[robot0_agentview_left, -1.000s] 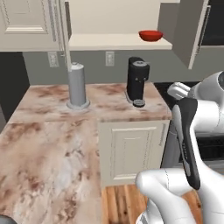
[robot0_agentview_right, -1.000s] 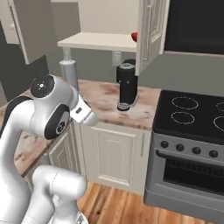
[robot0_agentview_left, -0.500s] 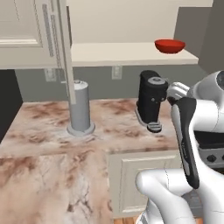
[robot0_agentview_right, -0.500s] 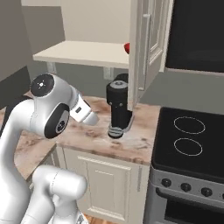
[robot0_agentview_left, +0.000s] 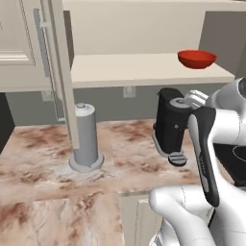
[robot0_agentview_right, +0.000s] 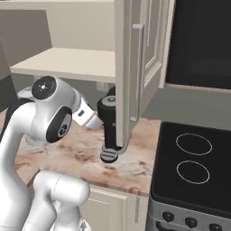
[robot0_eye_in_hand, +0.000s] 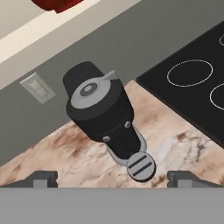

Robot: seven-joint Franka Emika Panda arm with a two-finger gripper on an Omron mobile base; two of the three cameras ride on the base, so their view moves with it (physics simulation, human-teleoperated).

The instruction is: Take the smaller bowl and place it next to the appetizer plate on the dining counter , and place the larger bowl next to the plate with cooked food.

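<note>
Approaching open cabinet shelf | smaller bowl (robot0_agentview_left: 197,59) unmoved on shelf | gripper (robot0_eye_in_hand: 112,178) spread wide, empty | both placements remain

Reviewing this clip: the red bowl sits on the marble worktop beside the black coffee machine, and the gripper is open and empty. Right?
Not quite. The red bowl sits on the open cabinet shelf above the black coffee machine, as the left base view shows. The gripper is open and empty.

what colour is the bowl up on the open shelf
Glossy red-orange; the smaller bowl shows best in the left base view.
</note>
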